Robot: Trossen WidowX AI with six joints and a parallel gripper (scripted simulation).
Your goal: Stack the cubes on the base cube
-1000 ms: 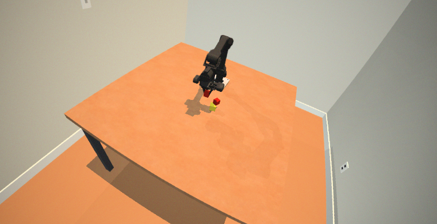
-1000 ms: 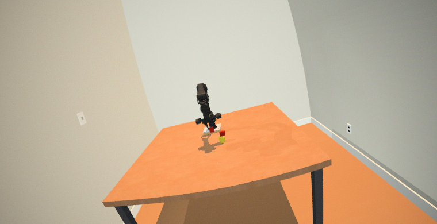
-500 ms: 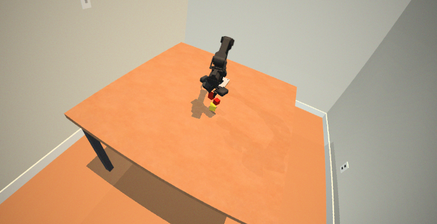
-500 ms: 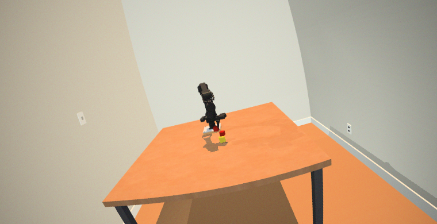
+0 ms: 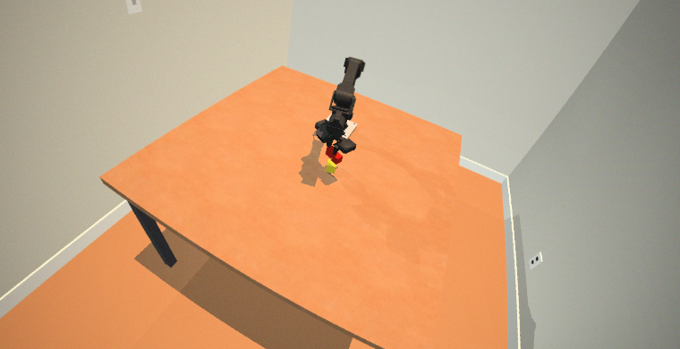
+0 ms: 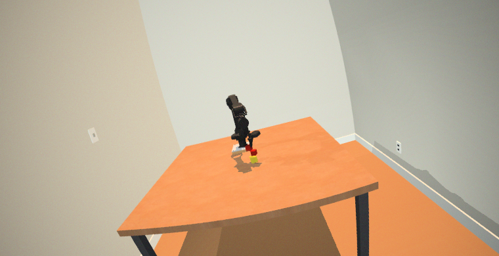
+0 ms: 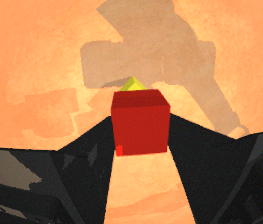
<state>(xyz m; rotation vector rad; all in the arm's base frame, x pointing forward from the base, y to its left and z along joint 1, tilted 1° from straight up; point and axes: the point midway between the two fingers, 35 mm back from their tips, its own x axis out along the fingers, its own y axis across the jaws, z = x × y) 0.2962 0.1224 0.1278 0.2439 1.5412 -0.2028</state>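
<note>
- held red cube (image 5: 329,151) (image 6: 248,148) (image 7: 140,127): clamped btwn fingers of gripper (image 5: 331,148) (image 6: 248,145) (image 7: 141,134), above tbl (image 5: 237,165) (image 6: 209,188) (image 7: 27,30)
- other red cube (image 5: 337,157) (image 6: 253,151): on yellow base cube (image 5: 330,168) (image 6: 253,159) (image 7: 133,85), near held one; exact corner can't tell
- arm base plate (image 5: 353,126) (image 6: 234,149): behind cubes in ext. view

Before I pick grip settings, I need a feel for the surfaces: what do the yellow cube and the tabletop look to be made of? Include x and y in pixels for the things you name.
Yellow cube (image 5: 330,169) (image 6: 253,159) (image 7: 133,85): possibly painted wood or matte plastic; its faces are evenly coloured, with no visible grain.
Tabletop (image 5: 228,165) (image 6: 209,191) (image 7: 32,30): perhaps wood or laminate, low sheen; faint orange mottling shows, without clear grain.
</note>
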